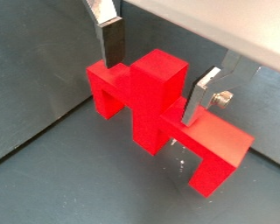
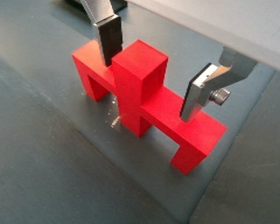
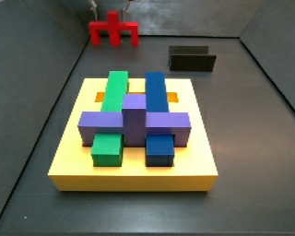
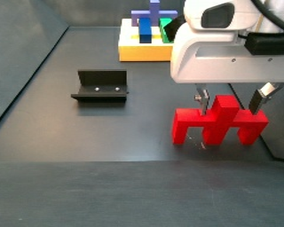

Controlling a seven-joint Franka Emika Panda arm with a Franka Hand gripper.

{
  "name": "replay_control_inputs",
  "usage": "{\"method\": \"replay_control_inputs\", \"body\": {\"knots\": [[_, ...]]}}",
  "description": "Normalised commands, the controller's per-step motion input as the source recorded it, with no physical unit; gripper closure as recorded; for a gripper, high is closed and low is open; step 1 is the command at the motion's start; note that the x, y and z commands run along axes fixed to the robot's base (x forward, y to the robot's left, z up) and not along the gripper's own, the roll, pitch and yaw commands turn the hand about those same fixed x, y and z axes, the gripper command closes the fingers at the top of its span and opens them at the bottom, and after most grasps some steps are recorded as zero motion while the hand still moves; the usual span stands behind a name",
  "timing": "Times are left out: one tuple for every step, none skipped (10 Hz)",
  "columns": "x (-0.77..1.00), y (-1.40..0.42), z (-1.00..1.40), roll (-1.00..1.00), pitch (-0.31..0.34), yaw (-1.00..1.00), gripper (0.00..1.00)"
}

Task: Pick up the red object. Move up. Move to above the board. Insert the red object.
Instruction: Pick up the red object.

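Tool (image 4: 232,105) fingers apart, straddling the red object's (image 4: 219,123) post on the dark grey floor (image 4: 97,133), pointing straight down.

hand (image 4: 232,100) straddling red object (image 4: 219,125), board (image 4: 139,51) behind

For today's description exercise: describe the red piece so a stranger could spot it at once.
Start at the yellow board; across the dark floor stands the red piece, under the end effector, whose fingers flank its post. No neighbour is red, with three legs.

Red object (image 4: 218,125) bright red – yellow board (image 3: 132,171) bearing green, blue, purple blocks – silver tool (image 4: 231,97)
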Motion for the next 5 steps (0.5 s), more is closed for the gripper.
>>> {"method": "replay_control_inputs", "body": {"knots": [[0.00, 0.00, 0.00, 0.00, 0.000, 0.00, 0.00], [0.00, 0.00, 0.00, 0.00, 0.000, 0.00, 1.00], [0.00, 0.00, 0.00, 0.00, 0.000, 0.00, 1.00], [0.00, 0.00, 0.00, 0.00, 0.000, 0.00, 1.00], [0.00, 0.00, 0.00, 0.00, 0.000, 0.00, 1.00]]}}
